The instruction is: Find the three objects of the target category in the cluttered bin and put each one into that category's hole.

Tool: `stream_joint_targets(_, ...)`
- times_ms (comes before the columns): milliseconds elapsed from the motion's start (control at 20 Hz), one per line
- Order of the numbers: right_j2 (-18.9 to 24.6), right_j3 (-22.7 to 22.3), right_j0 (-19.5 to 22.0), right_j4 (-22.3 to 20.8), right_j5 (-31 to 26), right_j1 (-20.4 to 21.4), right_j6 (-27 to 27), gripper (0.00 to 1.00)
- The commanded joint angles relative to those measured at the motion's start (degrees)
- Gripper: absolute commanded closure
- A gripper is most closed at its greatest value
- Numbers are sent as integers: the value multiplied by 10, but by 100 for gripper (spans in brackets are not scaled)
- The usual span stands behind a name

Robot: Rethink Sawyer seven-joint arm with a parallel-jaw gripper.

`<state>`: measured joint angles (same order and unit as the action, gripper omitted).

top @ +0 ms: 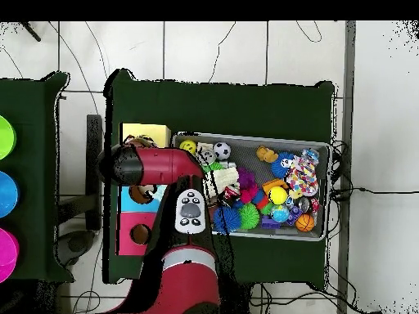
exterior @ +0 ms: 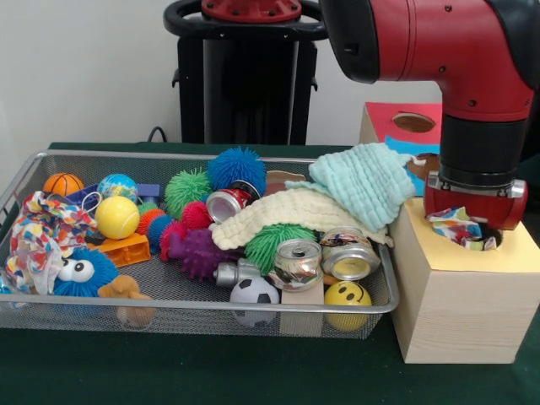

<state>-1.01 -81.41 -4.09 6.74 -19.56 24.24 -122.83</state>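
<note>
The wooden box (exterior: 460, 304) stands right of the wire bin (exterior: 160, 155). A crumpled multicoloured cloth (exterior: 458, 226) sits in the hole of the box's yellow top, directly under my gripper (exterior: 474, 202), whose tips are hidden. In the bin, a pale green cloth (exterior: 364, 181) lies over a cream cloth (exterior: 291, 215) at the right end. Another multicoloured cloth (exterior: 44, 229) lies at the left end. In the overhead view, the arm (top: 155, 166) covers the box beside its yellow section (top: 146, 133), and the gripper is hidden.
The bin also holds crushed cans (exterior: 348, 253), spiky balls (exterior: 237, 169), a yellow ball (exterior: 116, 217), a soccer ball (exterior: 254, 293), a smiley ball (exterior: 348, 295) and a blue plush (exterior: 80, 272). The box's red section (exterior: 390, 114) has its own hole (exterior: 413, 122). Coloured discs (top: 5, 195) lie far left in the overhead view.
</note>
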Motion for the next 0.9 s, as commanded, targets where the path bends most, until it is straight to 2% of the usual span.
stream_joint_targets(50,48,-8,2,-23,28,-96,-35,100)
stream_joint_targets(400,48,-13,0,-23,29,-92,-38,100)
stream_joint_targets(650,31,-11,-12,-21,18,-88,-48,100)
stream_joint_targets(700,27,-10,-16,-20,21,-88,-50,0)
stream_joint_targets(900,21,-10,-21,-20,21,-88,-55,0)
